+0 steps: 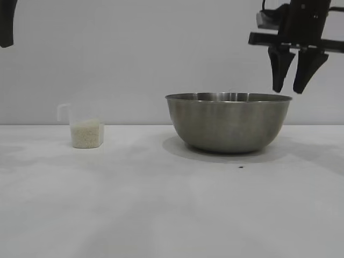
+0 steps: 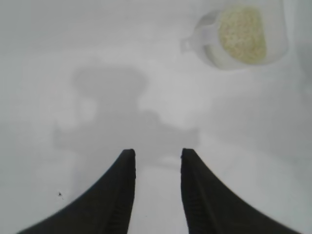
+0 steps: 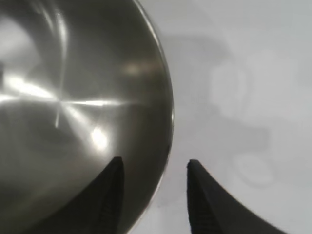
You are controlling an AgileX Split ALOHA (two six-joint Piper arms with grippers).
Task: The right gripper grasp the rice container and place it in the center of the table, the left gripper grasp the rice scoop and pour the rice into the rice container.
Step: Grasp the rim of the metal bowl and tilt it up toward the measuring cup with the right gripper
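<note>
The steel rice container (image 1: 228, 121) stands on the white table (image 1: 161, 204), right of the middle. My right gripper (image 1: 291, 88) hangs open just above its right rim, touching nothing. In the right wrist view the rim (image 3: 168, 122) runs between the two black fingers, one over the bowl's inside, one over the table. The clear rice scoop (image 1: 83, 129), filled with rice (image 1: 86, 133), stands at the left. The left gripper (image 2: 157, 155) is open and empty over bare table, with the rice scoop (image 2: 241, 36) well ahead of it. Only a dark edge of the left arm (image 1: 6, 24) shows in the exterior view.
A small dark speck (image 1: 241, 166) lies on the table in front of the bowl. Bare white surface stretches between the scoop and the bowl and across the whole front. A plain grey wall stands behind.
</note>
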